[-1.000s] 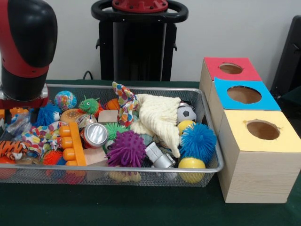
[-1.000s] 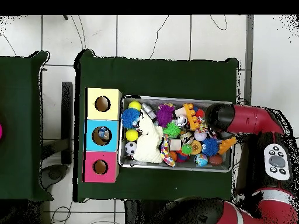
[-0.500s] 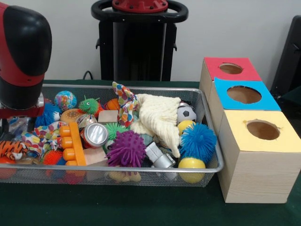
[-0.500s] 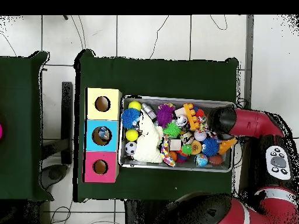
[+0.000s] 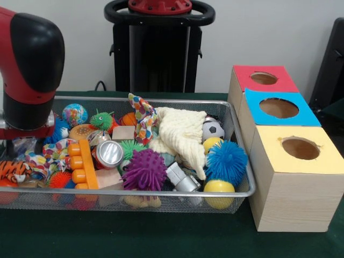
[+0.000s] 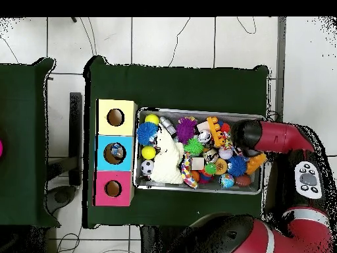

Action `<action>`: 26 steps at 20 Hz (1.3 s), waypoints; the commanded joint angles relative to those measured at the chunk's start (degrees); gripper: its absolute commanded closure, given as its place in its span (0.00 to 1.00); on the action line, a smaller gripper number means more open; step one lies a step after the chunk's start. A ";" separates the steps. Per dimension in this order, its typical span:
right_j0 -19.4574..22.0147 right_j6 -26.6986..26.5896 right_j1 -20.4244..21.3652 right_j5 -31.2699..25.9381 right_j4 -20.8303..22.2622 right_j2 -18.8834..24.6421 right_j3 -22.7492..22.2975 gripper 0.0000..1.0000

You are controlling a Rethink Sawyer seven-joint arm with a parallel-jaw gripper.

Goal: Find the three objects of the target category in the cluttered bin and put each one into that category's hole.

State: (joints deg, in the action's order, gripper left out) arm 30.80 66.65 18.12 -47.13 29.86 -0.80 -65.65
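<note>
Currently we see the arm [image 5: 29, 64] low over the bin's [image 5: 236, 194] crowded end, its gripper hidden, so we cannot tell its opening. Toys there lie tangled; a blind grab may drag neighbours out.

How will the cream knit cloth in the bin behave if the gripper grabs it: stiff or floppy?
Likely floppy: the cream cloth lies draped in soft folds over its neighbours. It probably sags and trails when lifted, and may drag things it touches, such as the soccer ball and blue spiky ball. Looks light for its bulk.
</note>
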 commanded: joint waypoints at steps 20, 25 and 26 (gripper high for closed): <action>-3.92 1.03 -0.20 -8.63 1.91 -2.18 2.85 0.00; -4.62 1.06 0.23 -8.50 1.77 -2.98 3.22 0.00; -4.66 0.87 0.58 -8.65 1.67 -3.23 2.85 0.00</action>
State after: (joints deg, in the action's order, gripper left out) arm 27.21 66.65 17.34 -51.58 29.85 -4.55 -63.80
